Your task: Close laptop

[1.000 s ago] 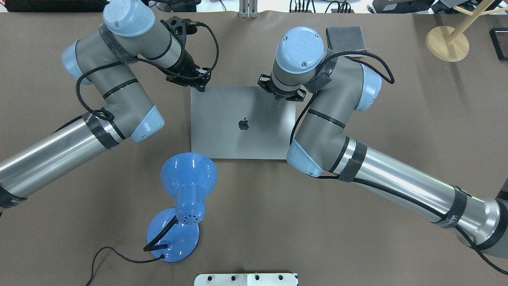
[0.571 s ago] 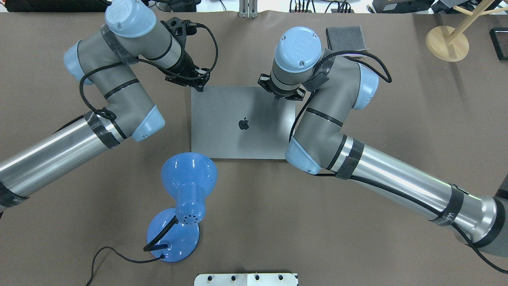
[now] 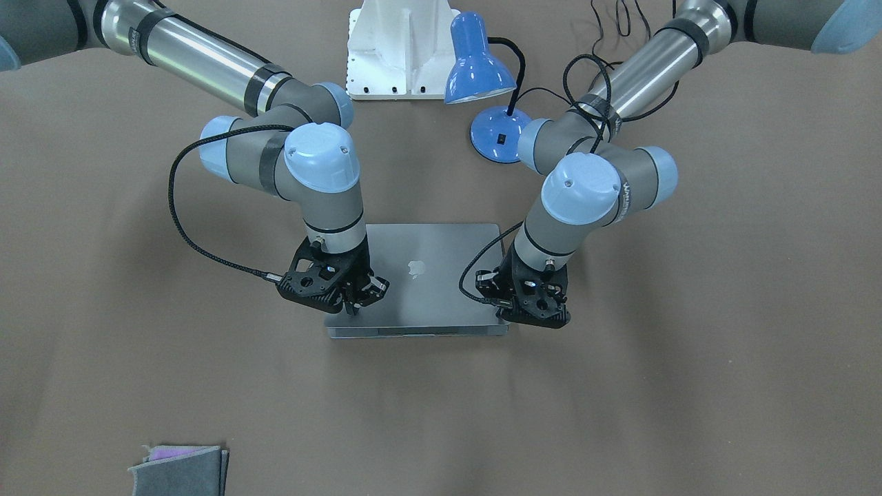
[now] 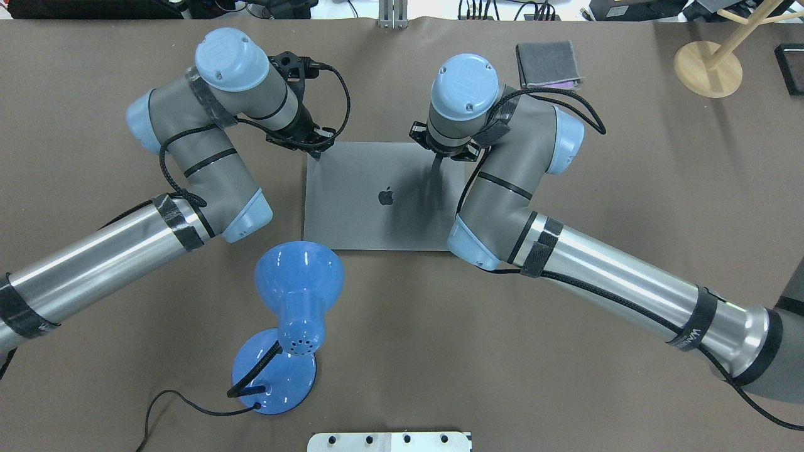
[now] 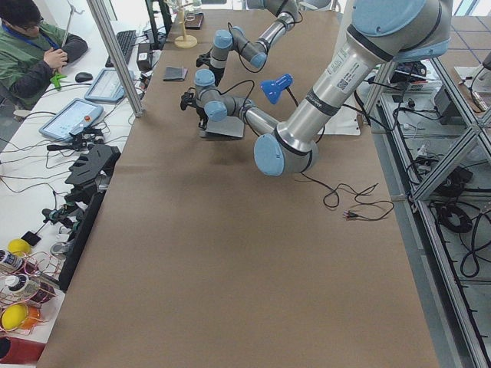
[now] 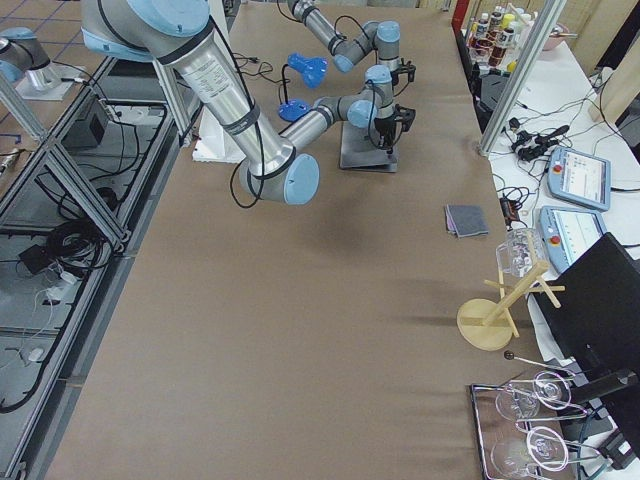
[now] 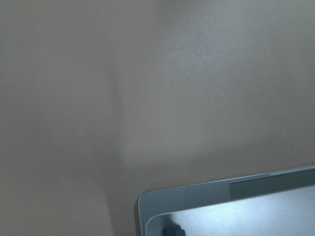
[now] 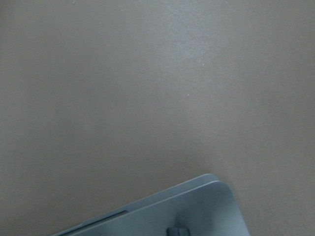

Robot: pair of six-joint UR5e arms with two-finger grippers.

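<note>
Laptop [image 4: 352,207] lay nearly shut at centre of table [image 4: 659,188], lid still slightly raised, logo showing. Long axis ran side to side before robot. Edge with dark strip faced away from robot. Right gripper [image 4: 438,164] stood over far right lid corner, fingers together as one thin prong, holding nothing; contact with lid unclear. Left gripper [image 4: 316,149] sat at far left corner. Its wrist view showed single dark tip, so seemingly closed too, empty. Blue lamp [image 4: 298,276] stood by near left corner.
</note>
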